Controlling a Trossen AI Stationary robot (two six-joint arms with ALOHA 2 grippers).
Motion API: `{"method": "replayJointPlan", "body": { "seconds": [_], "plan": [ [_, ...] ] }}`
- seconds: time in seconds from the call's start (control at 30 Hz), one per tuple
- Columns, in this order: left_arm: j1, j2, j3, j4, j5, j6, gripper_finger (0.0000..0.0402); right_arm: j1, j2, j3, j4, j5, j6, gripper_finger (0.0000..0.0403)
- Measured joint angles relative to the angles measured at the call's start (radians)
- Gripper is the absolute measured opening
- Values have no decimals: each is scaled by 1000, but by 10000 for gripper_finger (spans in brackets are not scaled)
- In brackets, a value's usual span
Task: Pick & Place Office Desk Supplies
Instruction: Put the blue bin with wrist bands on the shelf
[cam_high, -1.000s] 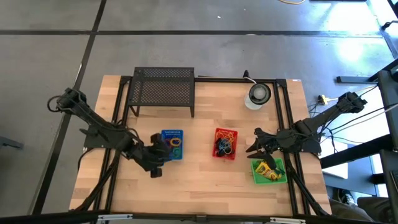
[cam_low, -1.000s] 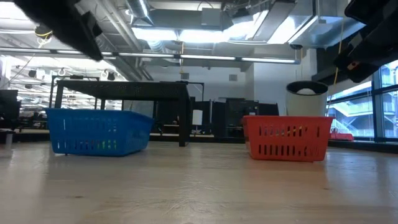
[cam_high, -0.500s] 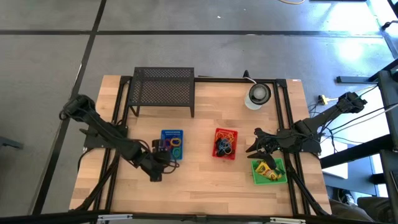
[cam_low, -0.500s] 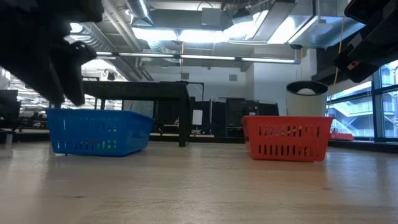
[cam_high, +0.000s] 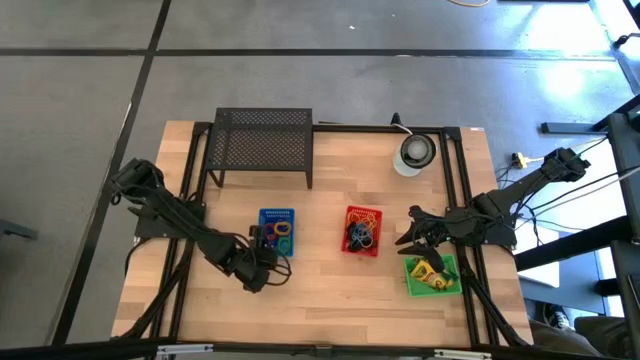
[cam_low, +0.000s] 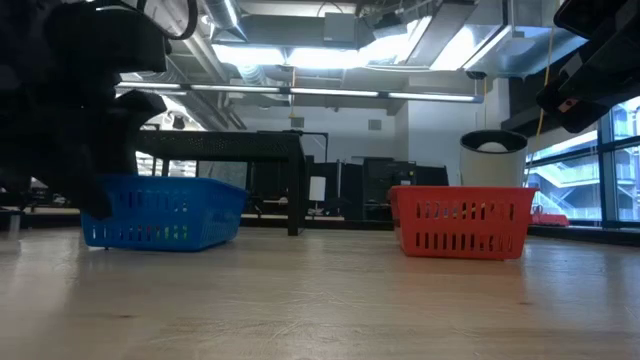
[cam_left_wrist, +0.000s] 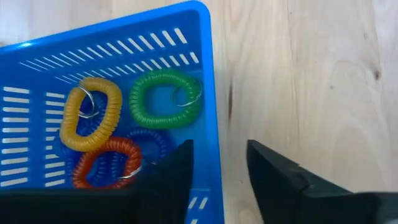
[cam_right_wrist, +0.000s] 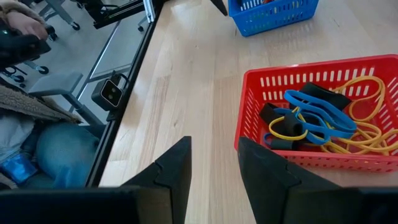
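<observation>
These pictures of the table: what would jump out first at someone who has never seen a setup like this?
Probably the three bright baskets on the pale wooden table: a blue basket of coiled loops near the middle, a red basket of rubber bands beside it, and a green basket near the right edge. Next, the two dark arms: the left gripper sits over the blue basket's corner, and the right gripper hangs open between the red and green baskets.

The left tool (cam_high: 268, 262) hangs at the blue basket's (cam_high: 277, 214) near edge; the right tool (cam_high: 412, 236) waits beside the green basket (cam_high: 412, 285).
</observation>
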Motion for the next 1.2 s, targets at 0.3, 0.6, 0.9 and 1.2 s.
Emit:
{"method": "replayJointPlan", "body": {
  "seconds": [0.3,0.6,0.9,1.2],
  "plan": [
    [-3,1,0,0,43,134,9,0,0,0,0,0,0,133],
    [-7,1,37,61,64,186,3,0,0,0,0,0,0,133],
    [31,1,224,29,23,407,2,0,0,0,0,0,-1,133],
    [157,1,454,-187,-27,545,2,0,0,0,0,0,-1,133]
  ]
}}
